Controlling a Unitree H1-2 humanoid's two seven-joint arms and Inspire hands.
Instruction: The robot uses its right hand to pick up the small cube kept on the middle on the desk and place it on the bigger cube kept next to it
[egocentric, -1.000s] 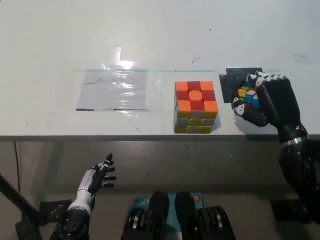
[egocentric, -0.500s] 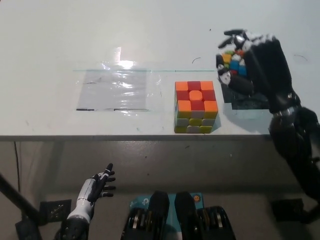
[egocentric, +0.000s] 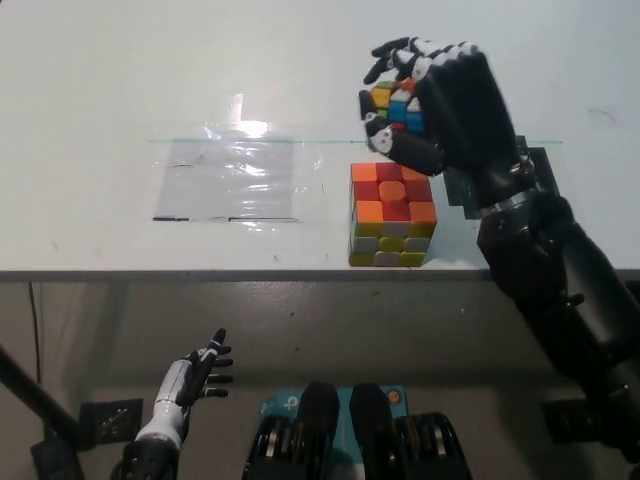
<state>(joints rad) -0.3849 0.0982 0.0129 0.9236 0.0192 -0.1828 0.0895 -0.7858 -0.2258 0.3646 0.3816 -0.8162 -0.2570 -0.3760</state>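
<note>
Carrying the small cube (egocentric: 398, 103), fingers (egocentric: 392, 143) wrapped round it, the right hand (egocentric: 440, 100) hovers just far of the bigger cube (egocentric: 391, 213); next, centre and lower it. Left hand (egocentric: 192, 375) rests spread, empty, below the desk (egocentric: 100, 80)

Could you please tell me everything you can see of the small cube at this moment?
The small cube is a puzzle cube with yellow, blue, orange, red and white stickers, apparently plastic. The black right hand grips it, fingers wrapped around it and hiding much of it. It is held off the desk, tilted, in the picture just above the bigger cube.
</note>
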